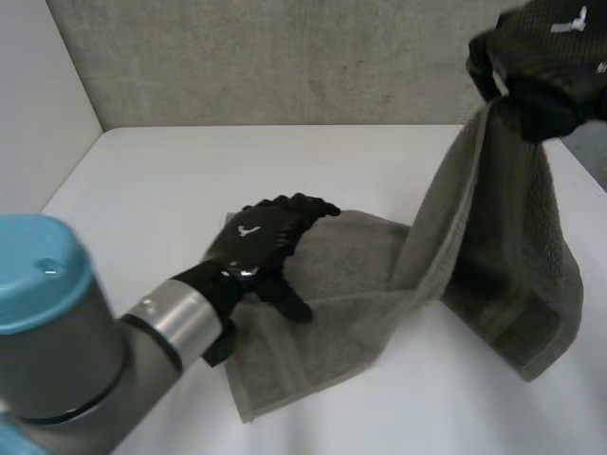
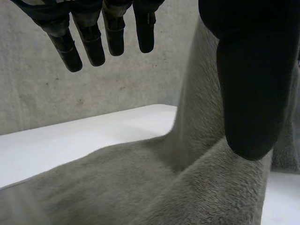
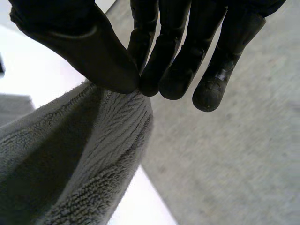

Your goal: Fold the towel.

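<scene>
Towel (image 1: 356, 275) corner is pinched aloft by R hand (image 1: 545, 66), flat part on table (image 1: 171, 175) below straight-fingered L hand (image 1: 261, 239), grey wall (image 1: 285, 57) behind.

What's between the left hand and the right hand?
Just the towel: in the head view it runs flat from under the left hand, then climbs to the right hand, which pinches it.

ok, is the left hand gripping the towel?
No, the left hand has straight fingers above the towel on the table.
</scene>
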Tool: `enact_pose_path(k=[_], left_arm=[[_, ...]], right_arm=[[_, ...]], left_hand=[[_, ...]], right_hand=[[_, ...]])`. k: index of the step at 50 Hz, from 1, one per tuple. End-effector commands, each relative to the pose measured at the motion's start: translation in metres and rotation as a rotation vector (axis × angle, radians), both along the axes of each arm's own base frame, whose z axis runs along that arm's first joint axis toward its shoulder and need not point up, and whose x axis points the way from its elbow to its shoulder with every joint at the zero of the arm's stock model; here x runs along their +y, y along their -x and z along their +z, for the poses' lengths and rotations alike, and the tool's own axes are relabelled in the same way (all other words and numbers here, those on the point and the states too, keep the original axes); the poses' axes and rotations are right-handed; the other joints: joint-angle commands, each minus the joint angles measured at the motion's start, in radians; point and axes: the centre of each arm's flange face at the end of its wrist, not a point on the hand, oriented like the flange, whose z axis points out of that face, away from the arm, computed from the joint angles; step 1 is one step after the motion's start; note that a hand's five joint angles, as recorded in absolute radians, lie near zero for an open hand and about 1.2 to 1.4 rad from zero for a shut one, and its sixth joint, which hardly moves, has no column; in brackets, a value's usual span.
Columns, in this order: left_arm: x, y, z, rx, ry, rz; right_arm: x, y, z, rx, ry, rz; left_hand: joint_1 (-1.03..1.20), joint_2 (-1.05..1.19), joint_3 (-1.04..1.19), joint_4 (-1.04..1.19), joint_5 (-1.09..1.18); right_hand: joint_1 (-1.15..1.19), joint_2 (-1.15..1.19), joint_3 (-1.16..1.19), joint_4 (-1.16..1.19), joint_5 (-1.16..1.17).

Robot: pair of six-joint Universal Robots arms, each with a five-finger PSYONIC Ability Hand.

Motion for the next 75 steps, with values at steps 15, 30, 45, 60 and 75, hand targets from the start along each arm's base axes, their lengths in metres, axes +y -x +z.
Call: enact_pose_path(k=[15,30,45,60,75], left_arm=[[0.007,0.079,-0.050,0.118,-0.161,0.114],[-0.030,0.041,-0.066,0.084,-0.100,0.348],[-0.067,-0.041,-0.039,-0.279,0.127,0.286],[-0.125,-0.039,-0.062,-0.381,0.086,0.269],[-0.107,-0.047,-0.041,-0.377,0.099,0.267]], right_arm=[[0.064,-0.030,0.034,-0.064,0.098,0.066],[0.060,-0.027,0.022,-0.035,0.075,0.049],[0.023,-0.030,-0.059,0.190,-0.116,0.053],[-0.051,-0.077,-0.157,0.258,-0.352,0.109],[-0.103,-0.070,-0.155,-0.052,-0.342,0.002]], left_hand=[[0.181,0.186,0.187,0.186,0.189],[1.129,1.135,1.135,1.134,1.137],[1.129,1.135,1.135,1.134,1.137],[1.129,1.135,1.135,1.134,1.137],[1.129,1.135,1.135,1.134,1.137]], right_hand=[[0.076,0.059,0.067,0.062,0.050],[0.076,0.059,0.067,0.062,0.050],[0.076,0.059,0.067,0.062,0.050],[-0.481,-0.498,-0.490,-0.495,-0.507],[-1.146,-1.163,-1.155,-1.160,-1.171]])
